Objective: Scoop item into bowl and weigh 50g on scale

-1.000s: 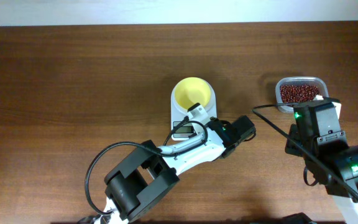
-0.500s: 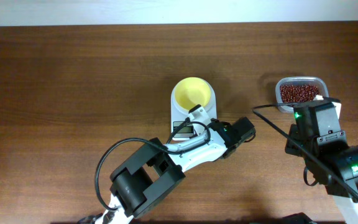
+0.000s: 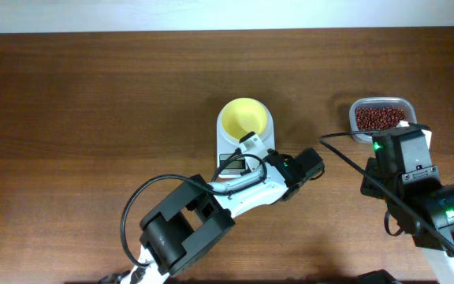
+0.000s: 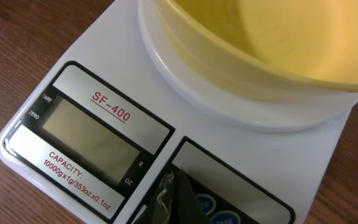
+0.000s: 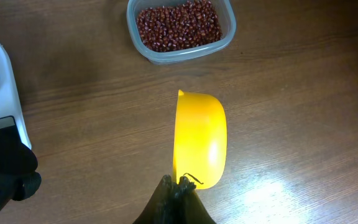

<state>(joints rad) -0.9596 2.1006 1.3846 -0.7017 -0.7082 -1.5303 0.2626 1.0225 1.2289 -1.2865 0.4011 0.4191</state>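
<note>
The task looks barely begun. The bowl point(image 3: 243, 118) sits on the scale point(image 3: 221, 151) at the centre of the overhead frame, pale yellow and empty inside, and the display point(image 4: 98, 134) is blank. The left gripper point(image 4: 178, 198), jaws together, hangs just over the buttons point(image 4: 224, 219), probably to switch on or tare. The right gripper point(image 5: 178, 185) is clamped on the scoop point(image 5: 199, 140). The beans point(image 3: 378, 118), small and dark red-brown, fill the container point(image 3: 351, 110) at upper right. All scooping and weighing is left to do.
</note>
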